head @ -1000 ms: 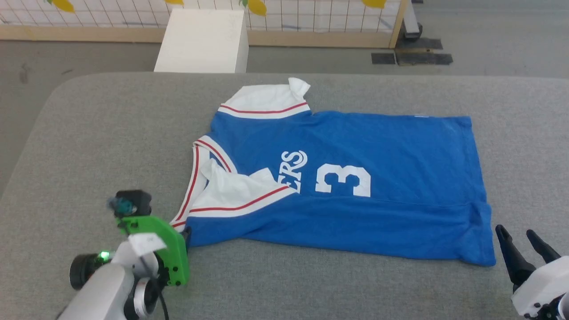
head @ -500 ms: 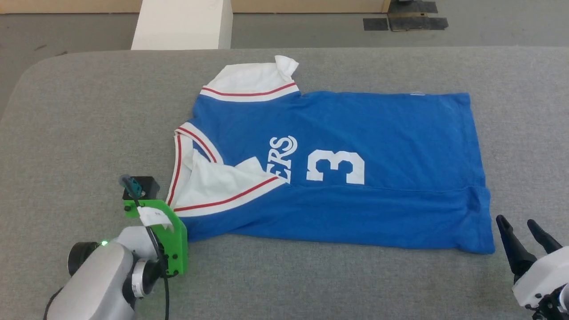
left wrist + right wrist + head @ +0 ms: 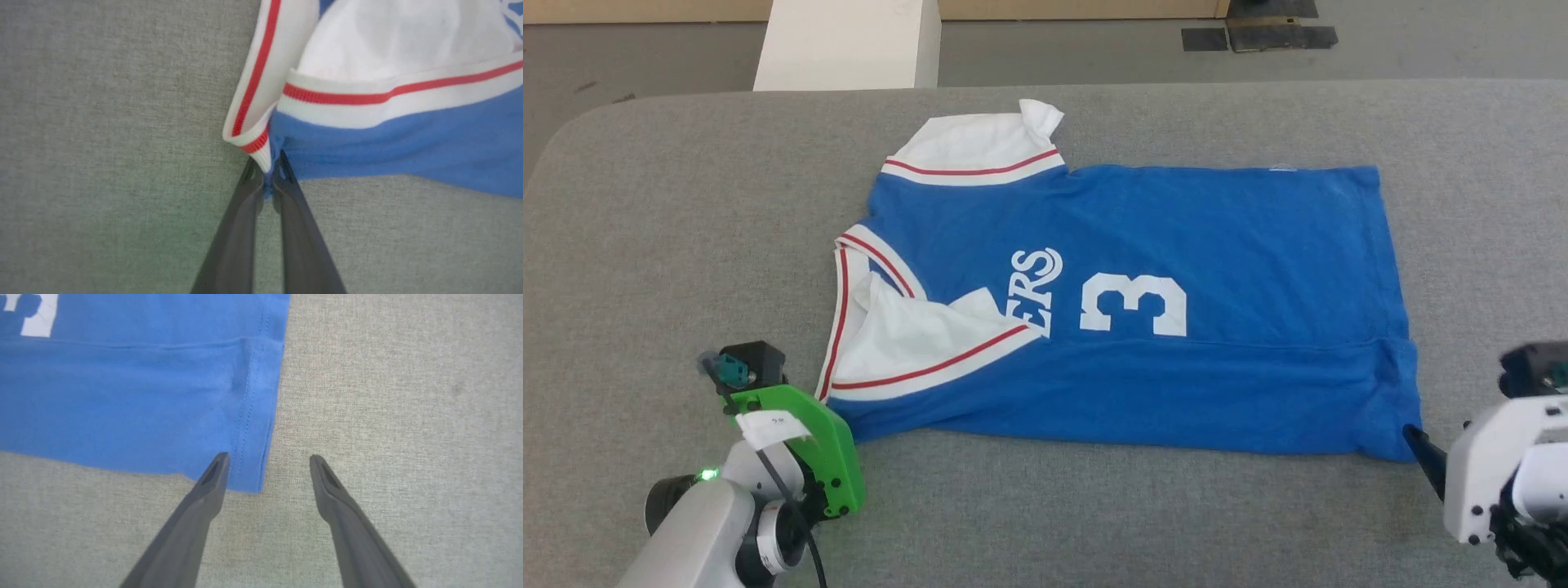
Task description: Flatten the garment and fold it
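Note:
The garment (image 3: 1217,237), a royal-blue jersey with a white "3" and red-striped white trim, lies spread on the grey table (image 3: 686,204), neck end to the left. Its near white sleeve (image 3: 915,343) is folded over the chest. In the left wrist view my left gripper (image 3: 267,171) is shut on the garment's (image 3: 388,147) near-left corner, beside the striped collar trim. That arm's green wrist mount (image 3: 817,441) covers the spot in the head view. My right gripper (image 3: 268,458) stands open at the garment's (image 3: 122,396) near-right hem corner, one finger (image 3: 212,477) over the cloth.
A white box (image 3: 845,45) stands on the floor beyond the table's far edge. Dark mats (image 3: 1258,37) lie on the floor at the back right. Bare grey table surrounds the garment on all sides, with a rounded corner at the far left.
My left gripper has closed on the garment's near-left corner. My right gripper has moved down to the hem corner. The head camera tilted down, shifting the whole picture.

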`<state>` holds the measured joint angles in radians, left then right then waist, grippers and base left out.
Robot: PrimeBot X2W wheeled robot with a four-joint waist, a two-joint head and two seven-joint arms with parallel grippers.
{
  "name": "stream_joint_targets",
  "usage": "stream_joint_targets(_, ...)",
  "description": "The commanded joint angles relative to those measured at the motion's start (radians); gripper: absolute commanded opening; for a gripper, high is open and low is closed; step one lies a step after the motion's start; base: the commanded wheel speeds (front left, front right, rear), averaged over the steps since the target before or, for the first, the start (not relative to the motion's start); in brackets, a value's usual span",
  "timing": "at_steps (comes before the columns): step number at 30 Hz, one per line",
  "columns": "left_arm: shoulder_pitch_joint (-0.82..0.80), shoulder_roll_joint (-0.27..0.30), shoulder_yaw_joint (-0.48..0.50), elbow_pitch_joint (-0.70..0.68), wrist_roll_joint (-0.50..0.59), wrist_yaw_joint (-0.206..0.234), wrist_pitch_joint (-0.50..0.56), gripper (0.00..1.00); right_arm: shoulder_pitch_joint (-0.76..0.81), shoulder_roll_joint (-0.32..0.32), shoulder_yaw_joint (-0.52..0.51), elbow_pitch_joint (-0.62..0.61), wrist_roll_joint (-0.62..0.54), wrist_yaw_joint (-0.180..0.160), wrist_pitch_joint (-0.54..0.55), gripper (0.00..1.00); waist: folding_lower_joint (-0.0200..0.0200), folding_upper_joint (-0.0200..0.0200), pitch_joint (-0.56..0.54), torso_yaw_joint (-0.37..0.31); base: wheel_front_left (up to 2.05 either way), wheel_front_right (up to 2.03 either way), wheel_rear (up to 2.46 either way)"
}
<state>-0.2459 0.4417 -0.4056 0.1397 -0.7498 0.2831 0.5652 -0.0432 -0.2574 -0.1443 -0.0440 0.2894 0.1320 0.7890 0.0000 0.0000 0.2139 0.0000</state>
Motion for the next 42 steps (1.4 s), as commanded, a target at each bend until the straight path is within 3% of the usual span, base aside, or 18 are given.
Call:
stream_joint_targets(1, 0.018, -0.001, 0.004, -0.014, -0.015, 0.009, -0.009, 0.00, -0.031, -0.005, 0.013, -0.006, -0.027, -0.001, 0.040, 1.00, 0.0000, 0.0000, 0.007, 0.003, 0.00, 0.00, 0.00)
stream_joint_targets(8, 0.025, 0.002, 0.007, -0.080, -0.011, 0.024, -0.015, 0.00, -0.094, -0.015, 0.082, 0.029, -0.091, -0.001, 0.225, 1.00, 0.0000, 0.0000, 0.049, 0.036, 0.00, 0.00, 0.00)
stream_joint_targets(16, 0.028, -0.013, 0.013, -0.082, -0.019, 0.020, -0.047, 0.00, -0.119, -0.046, 0.174, 0.099, -0.094, -0.001, 0.270, 1.00, 0.0000, 0.0000, 0.073, 0.049, 0.00, 0.00, 0.00)
stream_joint_targets(17, 0.028, -0.016, 0.014, -0.080, -0.021, 0.018, -0.051, 0.00, -0.120, -0.047, 0.176, 0.104, -0.087, -0.001, 0.274, 0.73, 0.0000, 0.0000, 0.073, 0.049, 0.00, 0.00, 0.00)
stream_joint_targets(18, 0.028, -0.017, 0.013, -0.078, -0.022, 0.017, -0.053, 0.00, -0.121, -0.047, 0.175, 0.105, -0.080, -0.001, 0.272, 0.33, 0.0000, 0.0000, 0.073, 0.050, 0.00, 0.00, 0.00)
stream_joint_targets(19, 0.028, -0.018, 0.014, -0.075, -0.023, 0.015, -0.058, 0.00, -0.123, -0.050, 0.176, 0.104, -0.075, -0.001, 0.266, 0.00, 0.0000, 0.0000, 0.071, 0.049, 0.00, 0.00, 0.00)
stream_joint_targets(30, 0.075, -0.023, 0.081, -0.092, -0.076, 0.015, -0.116, 0.00, -0.107, -0.065, 0.090, 0.058, 0.005, -0.001, 0.206, 0.00, 0.0000, 0.0000, -0.010, 0.041, 0.00, 0.00, 0.00)
stream_joint_targets(42, 0.275, 0.051, 0.143, -0.272, -0.124, 0.098, -0.059, 0.00, 0.018, -0.091, -0.006, -0.018, 0.049, -0.001, 0.252, 0.00, 0.0000, 0.0000, -0.073, 0.044, 0.00, 0.00, 0.00)
